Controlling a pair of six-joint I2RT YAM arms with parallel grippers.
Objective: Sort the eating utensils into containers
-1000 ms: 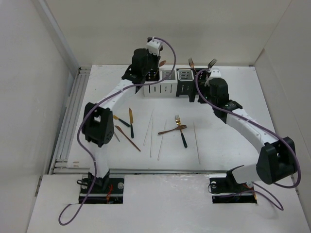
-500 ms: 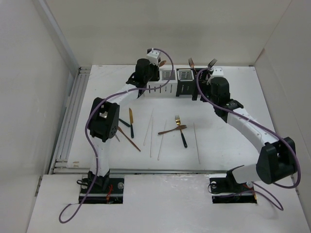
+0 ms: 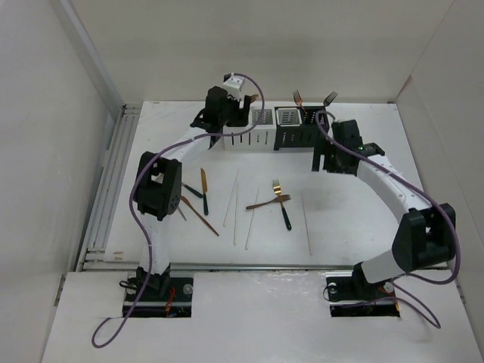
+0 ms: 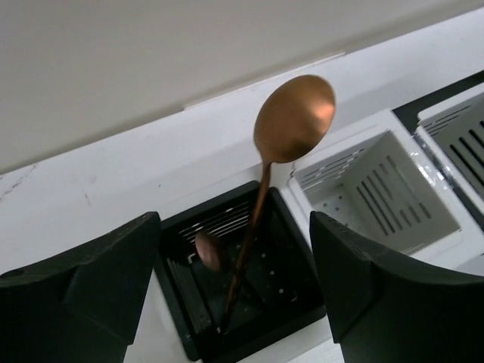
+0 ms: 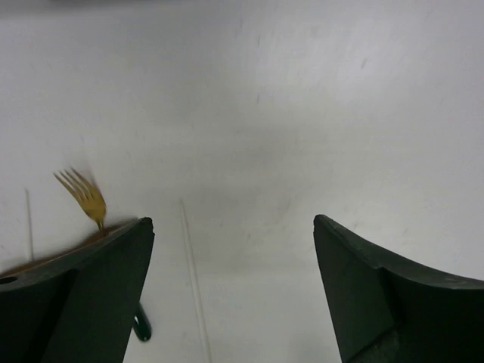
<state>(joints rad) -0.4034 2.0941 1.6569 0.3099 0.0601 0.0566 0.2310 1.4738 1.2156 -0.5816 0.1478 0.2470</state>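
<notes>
Your spoon [image 4: 295,117], a copper one, stands handle-down in a black compartment [image 4: 174,265], its bowl up and leaning toward 1 o'clock in the left wrist view. A smaller copper shape sits low beside the handle at 9 o'clock; you cannot tell what it is. A white compartment [image 4: 378,189] adjoins at 3 o'clock. The left gripper [image 4: 233,242] hangs above the black compartment with its jaws wide, one on either side of the spoon and touching nothing. From above, the boxes [image 3: 253,140] form a row at the 12 o'clock edge of the table [image 3: 363,219]. The left gripper is over their 9 o'clock end, and upright forks [image 3: 297,97] rise from the black pair at the 3 o'clock end. The right gripper [image 3: 327,160] is at 5 o'clock from the row, low over bare table, jaws spread wide with nothing between them. Its wrist view shows a gold fork [image 5: 83,197] at 9 o'clock and a chopstick [image 5: 193,272] running toward 6 o'clock. At mid-table that gold fork crosses a copper fork [image 3: 261,204], more chopsticks lie on either side, and knives [image 3: 203,187] lie toward 9 o'clock.
</notes>
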